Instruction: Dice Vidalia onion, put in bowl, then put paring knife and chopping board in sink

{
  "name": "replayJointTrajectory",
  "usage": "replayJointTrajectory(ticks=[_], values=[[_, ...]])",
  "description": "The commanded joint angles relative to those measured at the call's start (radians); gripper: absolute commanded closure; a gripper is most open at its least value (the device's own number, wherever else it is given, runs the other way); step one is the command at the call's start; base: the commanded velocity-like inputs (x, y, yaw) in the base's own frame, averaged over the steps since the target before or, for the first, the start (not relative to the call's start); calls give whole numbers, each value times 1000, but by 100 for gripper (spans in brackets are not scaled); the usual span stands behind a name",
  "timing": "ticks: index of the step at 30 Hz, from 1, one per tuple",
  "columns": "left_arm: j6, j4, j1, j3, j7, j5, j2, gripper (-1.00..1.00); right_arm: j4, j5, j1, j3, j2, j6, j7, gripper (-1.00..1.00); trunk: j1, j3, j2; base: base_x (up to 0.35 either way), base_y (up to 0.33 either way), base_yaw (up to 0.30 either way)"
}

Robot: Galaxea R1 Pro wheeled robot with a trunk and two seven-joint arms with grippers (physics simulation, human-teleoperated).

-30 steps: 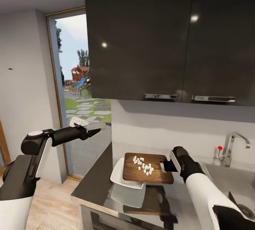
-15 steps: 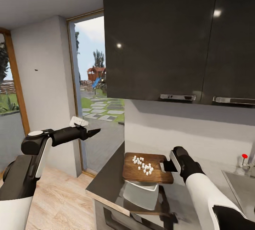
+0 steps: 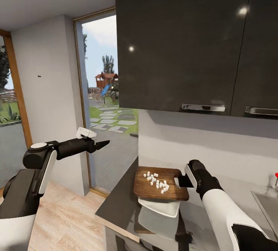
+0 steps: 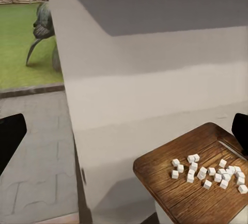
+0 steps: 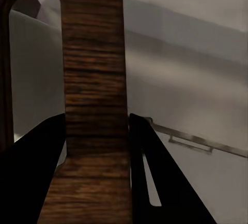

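two fingers of the right gripper (image 3: 180, 181) are clamped on the handle end of the chopping board (image 3: 160, 183), which is held level in the air above the bowl (image 3: 160, 206) on the countertop (image 3: 116, 200). the diced onion (image 3: 156, 181) lies loose on the board, so i think a slow tilt toward the bowl is best. the right arm reaches forward. the left gripper (image 3: 99, 144) is stretched out far to the side; open or closed, i cannot tell.
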Motion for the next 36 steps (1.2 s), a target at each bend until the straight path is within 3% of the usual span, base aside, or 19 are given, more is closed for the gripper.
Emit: replayJointTrajectory(ticks=[1,36], values=[[7,0,0,1,-2,2,0,-100,-1,6,0,-7,1,3,2,100,0,0,-1,6,3,0],[7,0,0,1,-2,2,-1,-100,-53,8,0,-7,0,2,0,100,0,0,-1,0,0,0]])
